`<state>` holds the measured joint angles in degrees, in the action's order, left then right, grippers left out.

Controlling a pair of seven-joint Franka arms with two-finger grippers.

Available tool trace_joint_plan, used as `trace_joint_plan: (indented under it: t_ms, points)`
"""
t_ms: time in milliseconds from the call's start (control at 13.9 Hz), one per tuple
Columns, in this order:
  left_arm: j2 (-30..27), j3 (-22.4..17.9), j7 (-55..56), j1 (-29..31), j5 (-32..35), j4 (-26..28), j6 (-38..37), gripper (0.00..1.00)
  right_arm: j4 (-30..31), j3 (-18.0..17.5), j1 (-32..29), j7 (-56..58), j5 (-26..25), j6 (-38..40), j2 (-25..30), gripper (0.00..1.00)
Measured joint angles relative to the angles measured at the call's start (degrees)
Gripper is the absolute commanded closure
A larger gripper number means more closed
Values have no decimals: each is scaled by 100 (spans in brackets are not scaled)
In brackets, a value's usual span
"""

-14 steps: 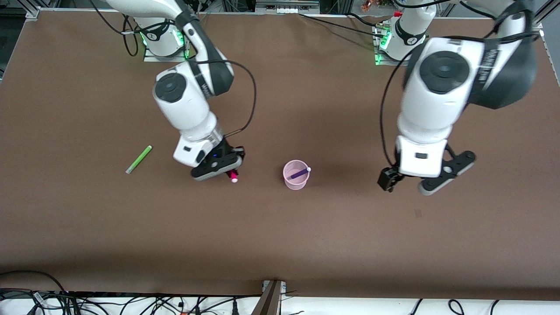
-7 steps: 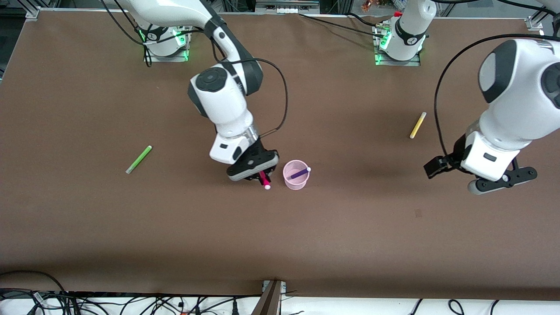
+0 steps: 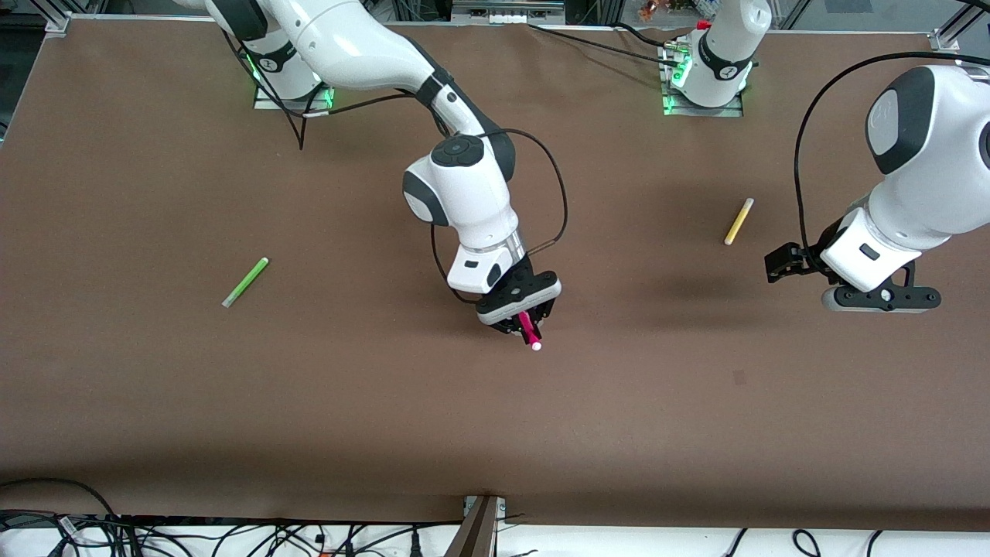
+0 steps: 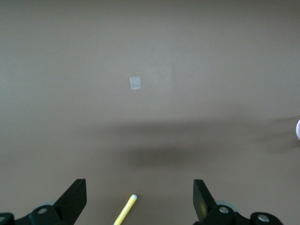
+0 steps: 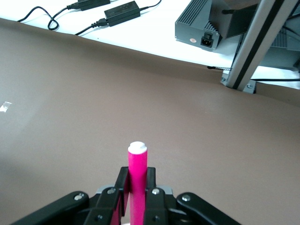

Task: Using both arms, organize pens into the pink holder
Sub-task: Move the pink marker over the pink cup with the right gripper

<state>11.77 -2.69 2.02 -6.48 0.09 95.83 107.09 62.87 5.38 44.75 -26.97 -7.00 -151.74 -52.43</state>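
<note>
Now the right gripper [image 3: 524, 319], clamped on the magenta pen [image 3: 530, 329] with its pale cap pointing out past the fingers, hangs over mid-desk where it hides the pink holder, while the open left gripper [image 4: 139, 200] hovers over the yellow pen [image 3: 738, 221].

Brown matte table covering [image 3: 309, 402] spans whole work surface. Aluminium frame rails [image 3: 58, 23] at corners. White floor strip along near edge, black cables [image 3: 193, 534] tangled there. Small pale tape patch [image 4: 135, 83] on covering. Grey power supply box [image 5: 206, 28] near table edge.
</note>
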Motion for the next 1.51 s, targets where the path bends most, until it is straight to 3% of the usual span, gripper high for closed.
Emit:
trace_joint_plan:
  t_ms: [287, 789, 933, 1220, 1363, 1435, 1507]
  points:
    - [-15, -1, -494, 189, -4, 113, 20, 0, -34, 444, 435, -273, -10, -65, -120, 100]
    - [-20, 43, -520, 192, -102, 129, 58, 0, 471, 849, 778, -354, -14, -454, -181, 100]
    - [-23, 43, -520, 192, -102, 129, 93, 0, 527, 870, 788, -355, -14, -501, -194, 95]
    - [-47, 43, -520, 193, -103, 128, 142, 0, 702, 905, 795, -356, -14, -817, -194, 53]
    - [-57, 43, -520, 193, -103, 130, 151, 0, 884, 940, 795, -357, -14, -1103, -196, 26]
    - [-54, 43, -520, 193, -103, 138, 193, 0, 908, 955, 796, -360, -14, -1175, -192, 0]
    - [-49, 43, -520, 193, -103, 148, 240, 0, 906, 967, 796, -367, -14, -1203, -169, 0]
